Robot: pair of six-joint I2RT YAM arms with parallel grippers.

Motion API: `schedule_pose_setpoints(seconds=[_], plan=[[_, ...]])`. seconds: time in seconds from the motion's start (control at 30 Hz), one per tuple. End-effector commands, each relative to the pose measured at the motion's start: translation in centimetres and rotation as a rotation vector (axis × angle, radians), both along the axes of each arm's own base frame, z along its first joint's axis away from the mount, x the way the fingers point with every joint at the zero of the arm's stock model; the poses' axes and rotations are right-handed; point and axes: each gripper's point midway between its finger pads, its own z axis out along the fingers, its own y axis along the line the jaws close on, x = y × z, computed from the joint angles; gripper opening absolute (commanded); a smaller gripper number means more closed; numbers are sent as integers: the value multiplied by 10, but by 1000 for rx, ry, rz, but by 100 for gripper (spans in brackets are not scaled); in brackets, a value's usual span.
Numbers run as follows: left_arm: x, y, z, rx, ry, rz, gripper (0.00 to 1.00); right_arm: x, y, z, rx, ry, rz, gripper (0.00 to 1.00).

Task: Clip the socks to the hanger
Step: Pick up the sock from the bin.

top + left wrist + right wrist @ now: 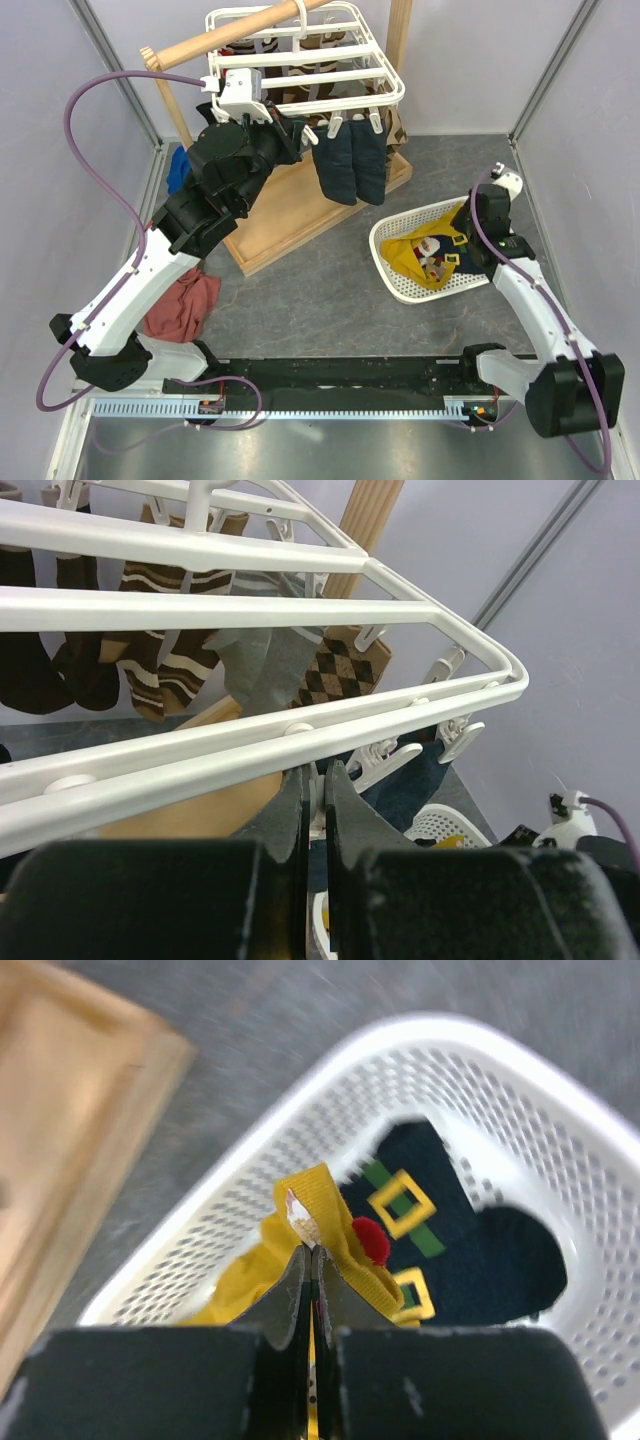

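Yellow sock (322, 1198) lies crumpled in the basket (450, 1032), its fold pinched in the right hand (312, 1255); the hanger (330, 75) hangs well apart, far-left and higher, where the clenched left hand (318, 775) sits just beneath its front bar (300, 735).

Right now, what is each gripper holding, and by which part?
Right gripper pinches the mustard-yellow sock by a folded edge, in the basket. Left gripper, shut under the hanger, pinches a white hanger clip.
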Motion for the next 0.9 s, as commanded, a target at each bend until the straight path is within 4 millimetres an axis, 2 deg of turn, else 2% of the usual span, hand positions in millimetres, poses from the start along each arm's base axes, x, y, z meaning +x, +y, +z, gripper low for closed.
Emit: schedule_pose_setpoints(seconds=[0.0,0.03,0.1,0.23,0.3,0.33,0.4,0.43,0.53,0.63,0.87], plan=[[-6,2,15,-15,-45,-17,7,3,25,89,-206,-196,262,0],[-6,2,15,-15,-44,-21,7,0,33,108,-274,-240,331,0],[-7,3,15,-15,-45,-19,7,-4,50,130,-323,-315,433,0],[-7,3,16,-15,-47,-19,7,-30,101,185,-436,-534,740,0],[-8,5,18,-15,-51,-17,7,-44,120,201,-480,-601,868,0],[-7,4,17,-13,-49,-17,7,-52,126,217,-494,-646,901,0],[-7,4,19,-16,-52,-18,7,-63,136,229,-508,-691,975,0],[-8,3,18,-15,-51,-21,7,-69,140,243,-515,-727,1001,0],[-7,1,17,-17,-48,-28,7,-89,162,262,-492,-805,1151,0],[-7,-1,17,-19,-46,-36,7,-104,185,274,-447,-868,1290,0],[-8,-1,18,-23,-46,-36,7,-113,221,296,-476,-994,1432,0]])
